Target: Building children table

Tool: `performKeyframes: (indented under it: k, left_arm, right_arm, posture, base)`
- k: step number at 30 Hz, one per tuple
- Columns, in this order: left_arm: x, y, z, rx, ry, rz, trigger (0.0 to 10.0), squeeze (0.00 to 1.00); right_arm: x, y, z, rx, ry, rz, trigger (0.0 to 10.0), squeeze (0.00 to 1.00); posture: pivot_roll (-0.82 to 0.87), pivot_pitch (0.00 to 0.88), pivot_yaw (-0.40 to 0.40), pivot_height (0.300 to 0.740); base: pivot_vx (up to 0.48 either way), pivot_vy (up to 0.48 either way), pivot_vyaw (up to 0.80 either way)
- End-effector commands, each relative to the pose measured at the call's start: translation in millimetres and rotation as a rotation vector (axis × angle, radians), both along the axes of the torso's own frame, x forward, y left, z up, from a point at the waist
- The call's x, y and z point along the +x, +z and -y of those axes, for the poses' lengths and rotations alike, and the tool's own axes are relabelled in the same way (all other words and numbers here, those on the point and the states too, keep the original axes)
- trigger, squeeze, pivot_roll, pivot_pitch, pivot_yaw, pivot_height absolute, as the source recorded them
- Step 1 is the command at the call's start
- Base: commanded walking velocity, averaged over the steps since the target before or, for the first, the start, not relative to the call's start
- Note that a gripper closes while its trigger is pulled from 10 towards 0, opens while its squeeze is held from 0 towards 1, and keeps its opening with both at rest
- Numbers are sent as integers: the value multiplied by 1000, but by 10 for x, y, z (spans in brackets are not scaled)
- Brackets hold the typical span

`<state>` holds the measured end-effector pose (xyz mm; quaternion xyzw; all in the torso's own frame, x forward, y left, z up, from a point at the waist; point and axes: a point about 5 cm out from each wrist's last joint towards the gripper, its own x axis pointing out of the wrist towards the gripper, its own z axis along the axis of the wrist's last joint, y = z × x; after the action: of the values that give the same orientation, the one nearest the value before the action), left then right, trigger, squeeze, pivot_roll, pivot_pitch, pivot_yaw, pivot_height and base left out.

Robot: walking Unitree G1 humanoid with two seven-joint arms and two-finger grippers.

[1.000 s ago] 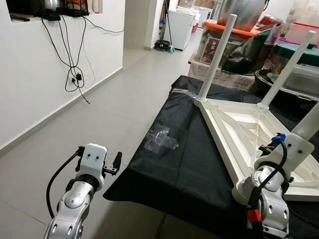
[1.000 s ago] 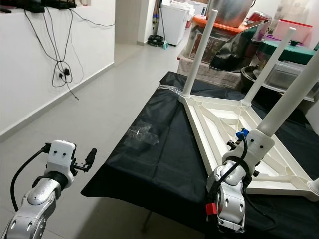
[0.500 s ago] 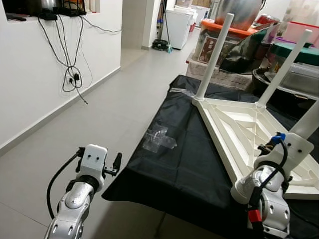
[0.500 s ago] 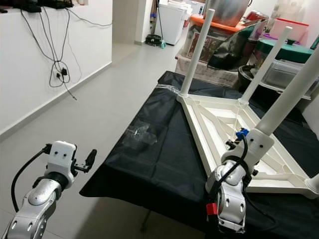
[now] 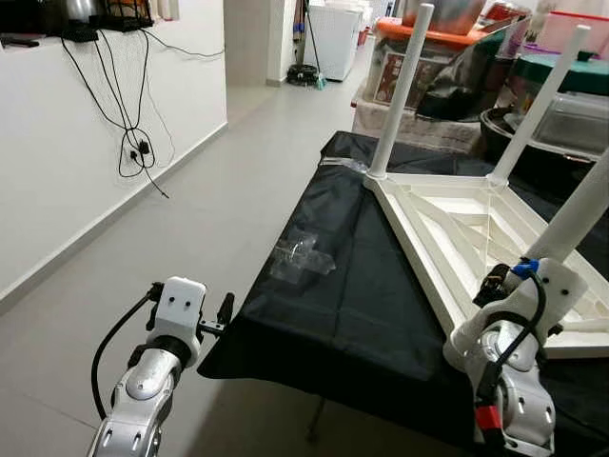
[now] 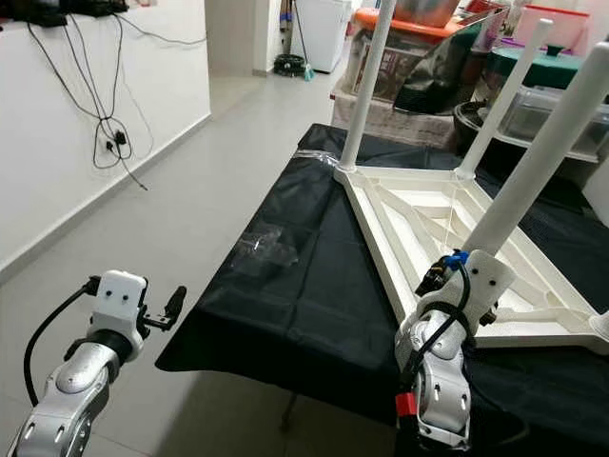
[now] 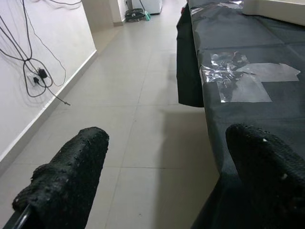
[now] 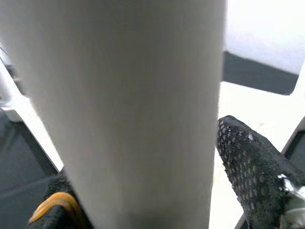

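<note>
Right gripper (image 8: 143, 191) on a table leg, left gripper (image 7: 167, 176) idle off the table edge.

White children's table (image 6: 447, 228) lies upside down on a black cloth (image 6: 314, 286) over a work surface, far legs sticking up. The near leg (image 6: 542, 143) rises at a tilt from the frame by the right wrist; in the wrist view it sits between the two black fingers (image 8: 252, 162), which close around it, contact on both sides not clear. Left gripper hangs over the floor (image 5: 209, 190) just beside the cloth's near corner, fingers wide apart, nothing held. Crumpled clear plastic (image 5: 300, 262) lies on the cloth near that edge.
</note>
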<state>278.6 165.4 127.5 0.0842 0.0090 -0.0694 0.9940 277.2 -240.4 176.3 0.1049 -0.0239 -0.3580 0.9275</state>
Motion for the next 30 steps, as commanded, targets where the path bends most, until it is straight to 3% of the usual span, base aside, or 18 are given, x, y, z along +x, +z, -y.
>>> performKeyframes:
  k: [1, 5, 14, 19, 30]
  left_arm:
    - [-4, -33, 26, -1, -12, -10, 10000, 0]
    - [-3, -39, 29, 0, -14, -12, 10000, 0]
    - [5, -45, 37, -1, -24, -15, 10000, 0]
    - [20, -50, 57, -6, -34, -18, 10000, 0]
    - [20, -61, 63, -8, -39, -21, 10000, 0]
  right_arm:
    - [-54, 39, 62, -20, -23, 20, 10000, 0]
    - [-62, 70, 68, -26, -3, 32, 10000, 0]
    - [-57, 181, 72, -84, 164, 72, 10000, 0]
    - [-40, 202, 221, -166, 277, 47, 10000, 0]
    - [50, 239, 326, -229, 370, 19, 10000, 0]
  posture:
    - [101, 0, -100, 740]
    - [98, 0, -98, 740]
    - [90, 0, -89, 740]
    - [85, 0, -86, 740]
    - [89, 0, -89, 740]
  base:
    - [0, 0, 0]
    - [0, 0, 0]
    - [0, 0, 0]
    - [0, 0, 0]
    - [0, 0, 0]
